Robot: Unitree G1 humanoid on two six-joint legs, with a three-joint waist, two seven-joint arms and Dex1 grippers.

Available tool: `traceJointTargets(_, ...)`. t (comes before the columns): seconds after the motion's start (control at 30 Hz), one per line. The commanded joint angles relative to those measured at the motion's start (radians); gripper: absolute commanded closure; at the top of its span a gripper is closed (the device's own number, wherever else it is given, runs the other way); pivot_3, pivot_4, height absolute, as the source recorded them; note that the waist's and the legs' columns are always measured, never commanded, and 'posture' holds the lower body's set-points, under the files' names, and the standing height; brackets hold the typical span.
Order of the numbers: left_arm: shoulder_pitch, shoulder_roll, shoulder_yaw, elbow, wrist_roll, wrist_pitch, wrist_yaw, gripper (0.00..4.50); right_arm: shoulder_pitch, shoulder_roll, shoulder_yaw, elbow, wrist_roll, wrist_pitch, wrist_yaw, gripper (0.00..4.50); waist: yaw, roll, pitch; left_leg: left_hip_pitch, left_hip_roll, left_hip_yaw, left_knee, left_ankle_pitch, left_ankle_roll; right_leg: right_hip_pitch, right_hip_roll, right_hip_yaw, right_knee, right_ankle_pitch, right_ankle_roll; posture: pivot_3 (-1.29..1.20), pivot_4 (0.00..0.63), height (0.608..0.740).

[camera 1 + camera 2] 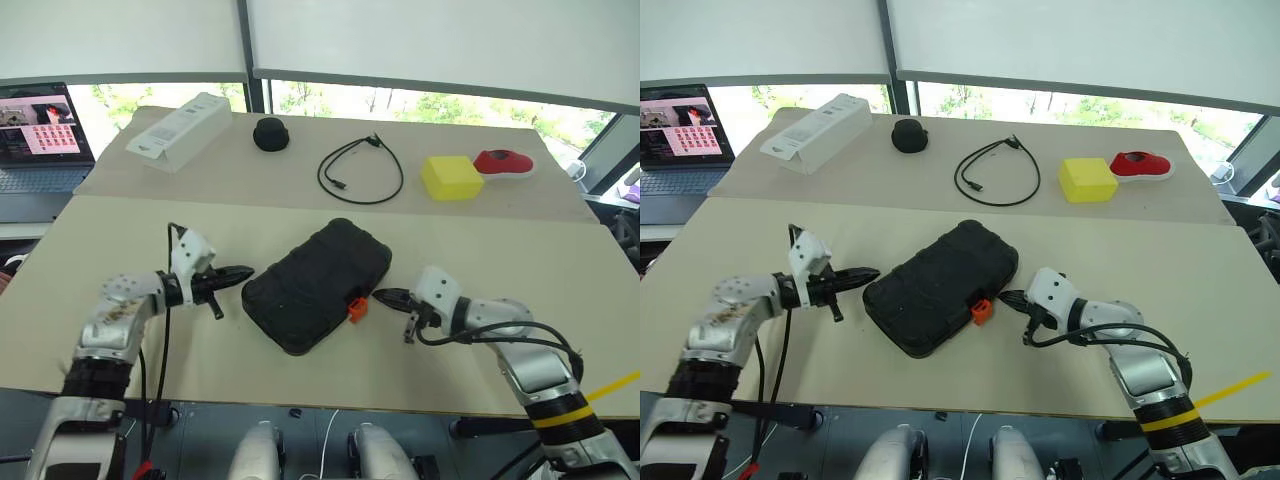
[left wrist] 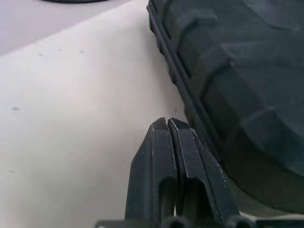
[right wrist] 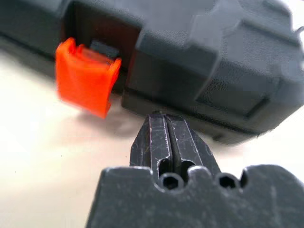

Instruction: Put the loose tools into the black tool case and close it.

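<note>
Case lies shut mid-counter, its orange latch flipped outward. Left end effector and right end effector, both closed and empty, flank it; the right should press the latch flat while the left braces the far edge.

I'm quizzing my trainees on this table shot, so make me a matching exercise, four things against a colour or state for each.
Things:
1. black tool case
2. latch
3. block at the far side
4. left pincer

Descriptions:
A. yellow
B. shut, empty, beside the case
C. orange, flipped out
D. lid down, lying flat

Pairs: 1-D, 2-C, 3-A, 4-B
</note>
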State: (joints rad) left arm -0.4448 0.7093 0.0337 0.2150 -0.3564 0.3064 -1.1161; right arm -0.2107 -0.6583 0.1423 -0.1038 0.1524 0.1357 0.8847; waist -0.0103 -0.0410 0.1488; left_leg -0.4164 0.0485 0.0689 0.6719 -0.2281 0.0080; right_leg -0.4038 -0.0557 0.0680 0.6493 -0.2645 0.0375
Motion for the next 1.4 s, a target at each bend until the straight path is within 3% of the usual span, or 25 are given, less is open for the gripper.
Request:
traceJointTargets(0.03, -0.077, 0.008, 0.0, -0.059, -0.033, 0.03, -0.043, 4.39, 0.054, -0.039, -0.032, -0.096, 0.066, 0.058, 0.052, 4.46, 0.005, 0.0, 0.0, 0.0, 0.0, 0.0, 0.0, 0.0, 0.0, 0.0, 0.0, 0.0, 0.0, 0.0, 0.0, 0.0, 0.15, 0.74)
traceJointTargets(0.3, -0.182, -0.155, -0.14, -0.061, 0.038, -0.001, -0.023, 4.39, 0.09, 0.019, 0.027, -0.135, 0.041, 0.11, 0.012, 4.46, 0.006, 0.0, 0.0, -0.001, 0.0, 0.0, 0.002, 0.0, 0.0, 0.001, 0.0, -0.001, 0.0, 0.0, 0.0, 0.0, 0.15, 0.74)
traceJointTargets(0.5, -0.192, -0.222, -0.205, 0.006, 0.11, -0.042, 0.011, 4.39, 0.081, 0.064, 0.062, -0.121, 0.002, 0.11, -0.025, 4.46, -0.001, 0.0, 0.0, -0.002, 0.0, 0.0, 0.003, 0.0, 0.0, 0.0, 0.001, -0.001, 0.0, 0.0, 0.0, 0.0, 0.15, 0.74)
traceJointTargets(0.97, -0.16, -0.243, -0.211, 0.039, 0.135, -0.025, 0.032, 4.39, 0.081, 0.16, 0.0, -0.17, 0.102, 0.061, -0.044, 4.46, 0.001, 0.001, 0.0, -0.001, -0.001, -0.002, 0.005, 0.0, 0.0, 0.002, 0.001, -0.001, 0.001, 0.0, 0.001, 0.0, 0.15, 0.74)
traceJointTargets(1.4, -0.128, -0.256, -0.241, 0.035, 0.153, -0.02, 0.027, 4.39, 0.055, 0.166, -0.047, -0.176, 0.122, 0.057, -0.041, 4.46, -0.001, 0.001, -0.001, 0.001, -0.001, -0.001, 0.006, 0.0, 0.0, 0.002, 0.001, 0.0, 0.006, 0.0, 0.001, 0.0, 0.15, 0.74)
